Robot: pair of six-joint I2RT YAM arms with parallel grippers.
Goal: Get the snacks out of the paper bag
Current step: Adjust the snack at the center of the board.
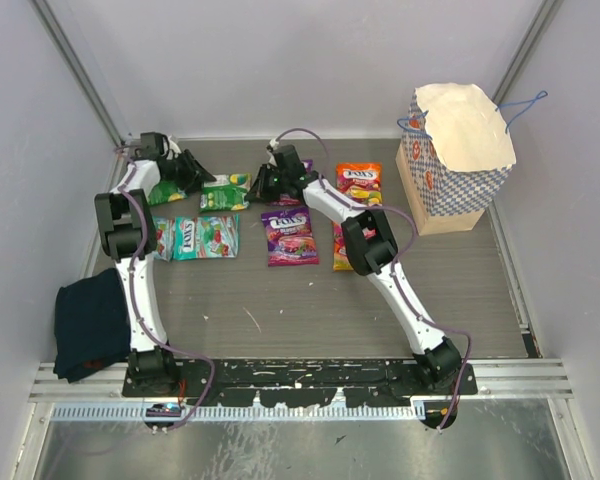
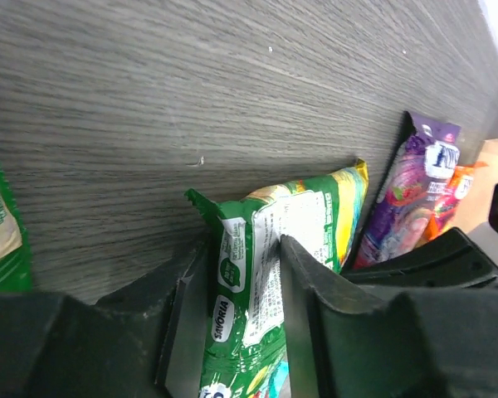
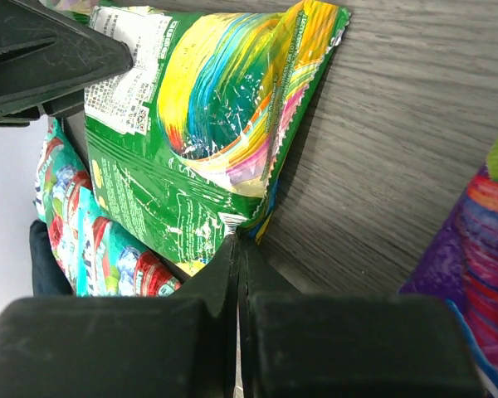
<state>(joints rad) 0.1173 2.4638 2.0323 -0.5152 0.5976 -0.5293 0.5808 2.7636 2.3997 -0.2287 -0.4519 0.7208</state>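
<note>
My right gripper holds a green snack packet (image 1: 225, 192) at the back of the table, left of centre. My left gripper (image 1: 193, 174) is closing its jaws round one end (image 2: 257, 282), and the wrapper touches both fingers (image 2: 299, 274). My right gripper (image 3: 238, 239) is shut on the crimped corner at the other end (image 3: 199, 124). Other snacks lie flat on the table: a teal packet (image 1: 205, 237), a purple one (image 1: 288, 235) and an orange one (image 1: 359, 178). The checkered paper bag (image 1: 450, 170) stands at the back right, its mouth open, well away from both grippers.
A dark blue cloth (image 1: 90, 325) lies at the table's left edge near the left arm's base. Another green packet (image 1: 165, 192) lies partly under the left arm. An orange-yellow packet (image 1: 342, 245) is half hidden by the right arm. Grey walls enclose the table.
</note>
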